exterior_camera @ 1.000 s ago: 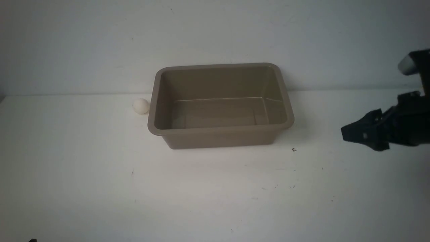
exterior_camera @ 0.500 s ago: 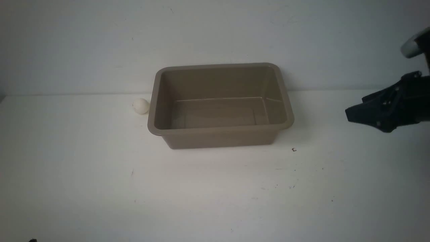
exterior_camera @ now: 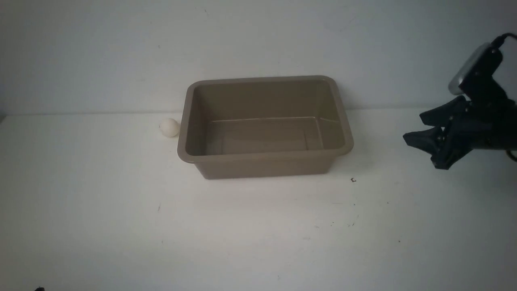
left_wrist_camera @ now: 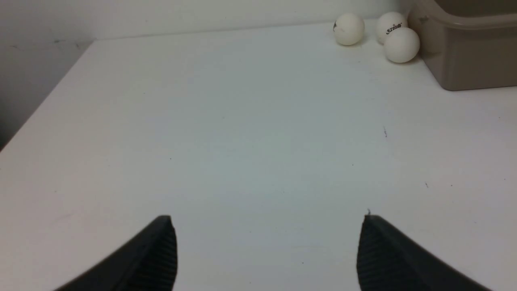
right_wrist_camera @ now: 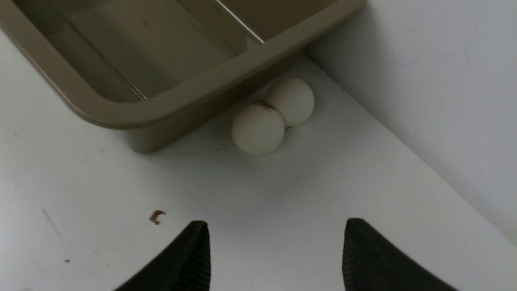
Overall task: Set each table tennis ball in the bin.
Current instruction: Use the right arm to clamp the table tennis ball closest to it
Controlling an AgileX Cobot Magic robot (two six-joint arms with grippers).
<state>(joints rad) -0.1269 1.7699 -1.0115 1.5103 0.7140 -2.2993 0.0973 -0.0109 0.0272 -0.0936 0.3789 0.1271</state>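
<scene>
The taupe bin stands empty at the table's back middle. One white ball lies at its left side. The left wrist view shows three balls beside the bin's corner; the middle one has a dark logo. The right wrist view shows two touching balls between the bin and the wall. My right gripper is open and empty, right of the bin, facing those two balls. My left gripper is open and empty, far from the balls.
The white wall rises right behind the bin. A small brown mark lies on the white table in front of the bin's right corner. The table's left edge shows in the left wrist view.
My right gripper has come down a little and turned, so its two jaws now show apart. The bin and the ball at its left have not moved.
</scene>
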